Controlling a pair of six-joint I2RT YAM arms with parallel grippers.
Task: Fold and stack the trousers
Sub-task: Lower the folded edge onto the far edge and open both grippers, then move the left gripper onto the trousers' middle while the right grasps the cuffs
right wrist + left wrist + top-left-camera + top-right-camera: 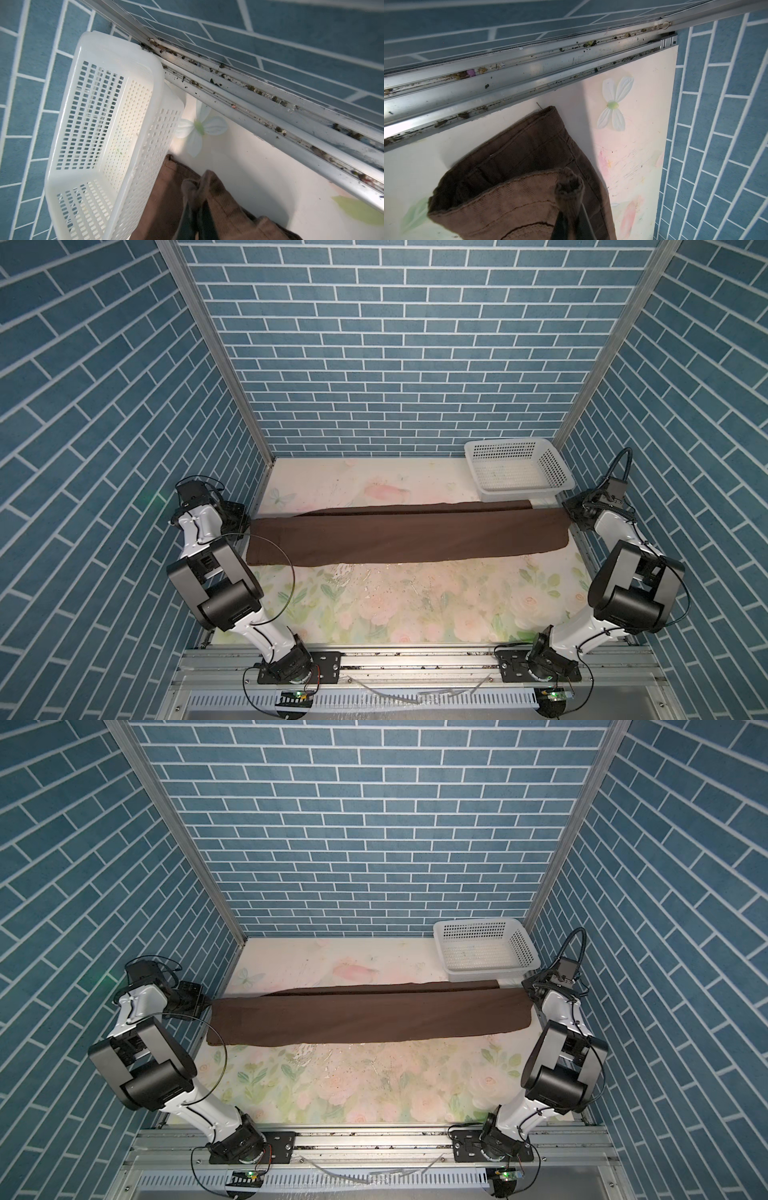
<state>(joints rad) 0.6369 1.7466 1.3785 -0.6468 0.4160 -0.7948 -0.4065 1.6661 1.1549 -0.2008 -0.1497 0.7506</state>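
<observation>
Floral table [415, 605]: floor of blue-brick cell.
Trousers [407, 537]: long brown band across table middle, 9 to 3 o'clock in both top views, doubled lengthwise, far layer peeking out.
White basket [557, 477]: table's 1 o'clock corner, just beside trousers' right end.
Left gripper [570, 199]: 9 o'clock end, jaws pinched on trousers' edge.
Right gripper [196, 199]: 3 o'clock end, jaws clamped on trousers' edge.

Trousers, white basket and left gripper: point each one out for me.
trousers [407, 537]: in a top view, middle of the brown cloth.
white basket [523, 494]: in a top view, its near wall.
left gripper [571, 204]: left wrist view, where its tips pinch the trousers.
</observation>
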